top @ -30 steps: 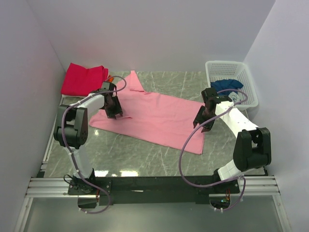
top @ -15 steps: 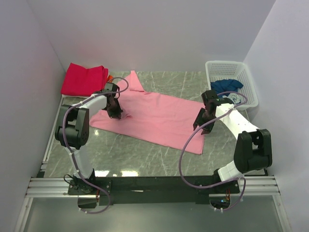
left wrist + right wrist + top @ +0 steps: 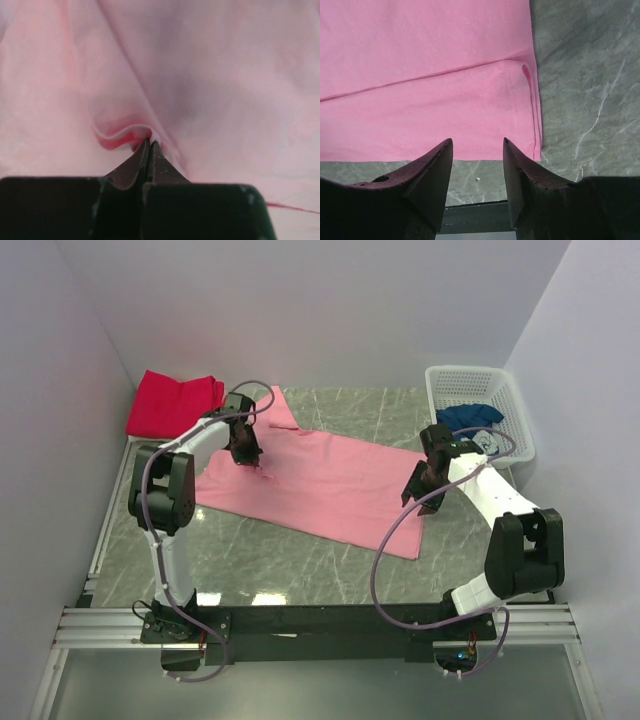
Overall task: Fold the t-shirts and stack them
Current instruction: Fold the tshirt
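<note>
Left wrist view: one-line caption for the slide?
Left gripper shut on a pinched fold of the light pink t-shirt, cloth ridged up at its tips.

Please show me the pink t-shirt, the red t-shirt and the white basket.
pink t-shirt [image 3: 325, 485]: top view, middle of its body.
red t-shirt [image 3: 172, 405]: top view, middle of the cloth.
white basket [image 3: 465, 371]: top view, its far rim.

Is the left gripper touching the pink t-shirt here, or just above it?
Touching. The left wrist view shows the left gripper shut, its tips pinching a raised fold of the pink t-shirt.
</note>
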`<state>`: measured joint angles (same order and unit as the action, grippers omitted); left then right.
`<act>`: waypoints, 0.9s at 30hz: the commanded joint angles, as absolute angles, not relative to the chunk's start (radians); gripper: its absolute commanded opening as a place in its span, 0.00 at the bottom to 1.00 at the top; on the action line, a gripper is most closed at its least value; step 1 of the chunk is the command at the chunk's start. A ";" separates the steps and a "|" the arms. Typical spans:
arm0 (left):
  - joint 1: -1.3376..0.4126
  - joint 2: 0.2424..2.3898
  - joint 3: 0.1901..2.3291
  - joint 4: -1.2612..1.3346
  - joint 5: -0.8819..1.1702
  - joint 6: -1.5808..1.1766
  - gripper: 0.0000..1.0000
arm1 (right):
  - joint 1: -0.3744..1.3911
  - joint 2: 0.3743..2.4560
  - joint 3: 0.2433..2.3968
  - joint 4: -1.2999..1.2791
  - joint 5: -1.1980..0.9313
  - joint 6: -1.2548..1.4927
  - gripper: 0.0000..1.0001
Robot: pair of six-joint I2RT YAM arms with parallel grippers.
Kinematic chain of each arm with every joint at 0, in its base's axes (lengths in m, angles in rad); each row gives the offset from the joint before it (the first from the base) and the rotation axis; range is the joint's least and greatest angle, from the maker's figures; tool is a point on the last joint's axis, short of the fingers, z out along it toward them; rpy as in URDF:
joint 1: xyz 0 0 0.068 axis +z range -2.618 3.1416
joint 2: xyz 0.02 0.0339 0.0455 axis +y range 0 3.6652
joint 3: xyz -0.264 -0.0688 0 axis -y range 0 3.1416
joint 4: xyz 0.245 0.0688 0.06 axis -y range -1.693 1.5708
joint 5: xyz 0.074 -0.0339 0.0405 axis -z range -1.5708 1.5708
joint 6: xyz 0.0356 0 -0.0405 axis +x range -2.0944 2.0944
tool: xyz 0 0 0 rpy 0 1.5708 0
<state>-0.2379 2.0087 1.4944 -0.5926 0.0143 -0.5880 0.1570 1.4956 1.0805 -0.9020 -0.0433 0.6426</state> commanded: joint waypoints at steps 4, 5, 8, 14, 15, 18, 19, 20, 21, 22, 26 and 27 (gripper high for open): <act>-0.255 2.080 1.632 -0.600 0.064 -0.558 0.01 | 0.140 1.525 1.155 -0.903 -0.012 0.650 0.52; -0.256 2.086 1.641 -0.595 0.084 -0.551 0.01 | 0.138 1.529 1.158 -0.908 -0.011 0.650 0.52; -0.265 2.111 1.684 -0.594 0.103 -0.543 0.01 | 0.135 1.535 1.167 -0.913 -0.009 0.650 0.52; -0.275 2.160 1.755 -0.612 0.129 -0.529 0.01 | 0.132 1.548 1.180 -0.920 -0.005 0.652 0.52; -0.276 2.169 1.761 -0.612 0.133 -0.528 0.01 | 0.130 1.548 1.181 -0.922 -0.003 0.653 0.52; -0.278 2.183 1.775 -0.611 0.156 -0.519 0.01 | 0.130 1.551 1.181 -0.923 -0.002 0.655 0.52; -0.278 2.187 1.779 -0.612 0.161 -0.515 0.01 | 0.130 1.551 1.180 -0.926 -0.002 0.655 0.52; -0.279 2.190 1.781 -0.612 0.167 -0.512 0.01 | 0.130 1.551 1.178 -0.927 -0.002 0.657 0.52; -0.281 2.195 1.782 -0.612 0.176 -0.511 0.01 | 0.129 1.551 1.178 -0.928 -0.002 0.658 0.52; -0.282 2.198 1.784 -0.611 0.184 -0.506 0.01 | 0.129 1.551 1.175 -0.930 -0.002 0.660 0.52; -0.288 2.206 1.790 -0.606 0.207 -0.499 0.01 | 0.129 1.540 1.160 -0.927 -0.002 0.664 0.52; -0.291 2.207 1.796 -0.606 0.209 -0.499 0.01 | 0.129 1.537 1.154 -0.927 -0.002 0.667 0.52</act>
